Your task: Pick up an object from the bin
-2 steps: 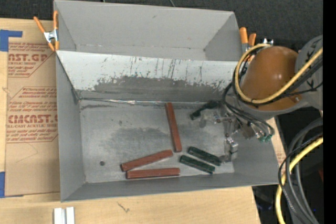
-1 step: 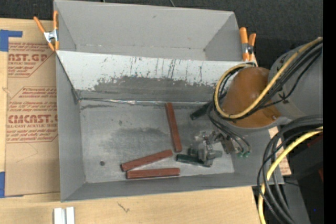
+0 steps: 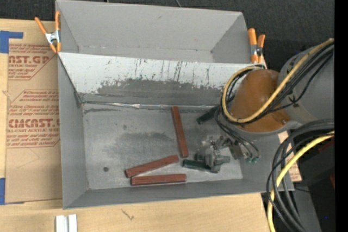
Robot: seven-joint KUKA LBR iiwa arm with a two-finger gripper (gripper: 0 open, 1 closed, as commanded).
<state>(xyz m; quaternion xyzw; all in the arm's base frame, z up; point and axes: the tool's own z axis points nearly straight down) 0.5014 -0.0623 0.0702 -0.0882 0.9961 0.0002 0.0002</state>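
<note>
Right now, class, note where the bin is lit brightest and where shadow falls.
Camera view: the bin is lit brightest on its far wall, dimmer on its floor; shadow is deepest round the claw at the floor's right end; the red-brown sticks cast little shadow; no strong glare.

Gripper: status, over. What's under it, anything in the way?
Gripper low in bin, view's lower right. Dark green piece at its tip, hold unconfirmed. Brown stick close beside it; two other sticks farther left.

One grey metal bin [image 3: 73, 133], three reddish-brown sticks on its floor, one slanted stick [image 3: 180, 131], one middle stick [image 3: 152, 166], one front stick [image 3: 158, 179], one small dark green piece [image 3: 197, 164]
</note>
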